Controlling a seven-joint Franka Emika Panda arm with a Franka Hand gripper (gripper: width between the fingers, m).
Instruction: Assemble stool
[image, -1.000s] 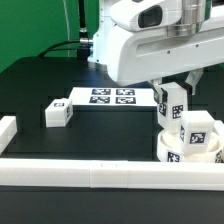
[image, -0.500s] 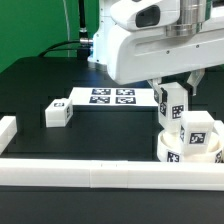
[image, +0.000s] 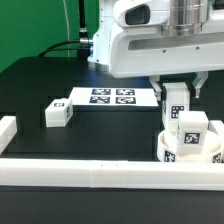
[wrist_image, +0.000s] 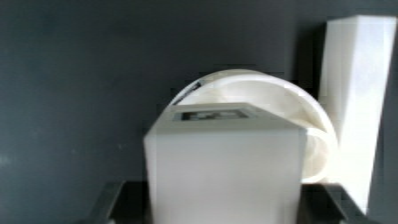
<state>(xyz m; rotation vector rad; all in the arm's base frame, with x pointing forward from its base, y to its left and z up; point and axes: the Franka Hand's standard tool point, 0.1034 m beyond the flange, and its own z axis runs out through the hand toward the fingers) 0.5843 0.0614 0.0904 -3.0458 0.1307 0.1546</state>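
The gripper (image: 178, 90) is closed on a blocky white tagged leg (image: 177, 101), upright, close to the thick round seat (image: 170, 150)

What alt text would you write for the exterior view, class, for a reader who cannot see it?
The robot arm's jaws grip a tagged leg above the round seat, where another leg stands. A third leg lies by the marker board on the black table.

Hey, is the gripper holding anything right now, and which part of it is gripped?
Yes. The gripper holds one stool leg, with its two fingers pinching opposite sides of the leg's upper end, away from the seat.
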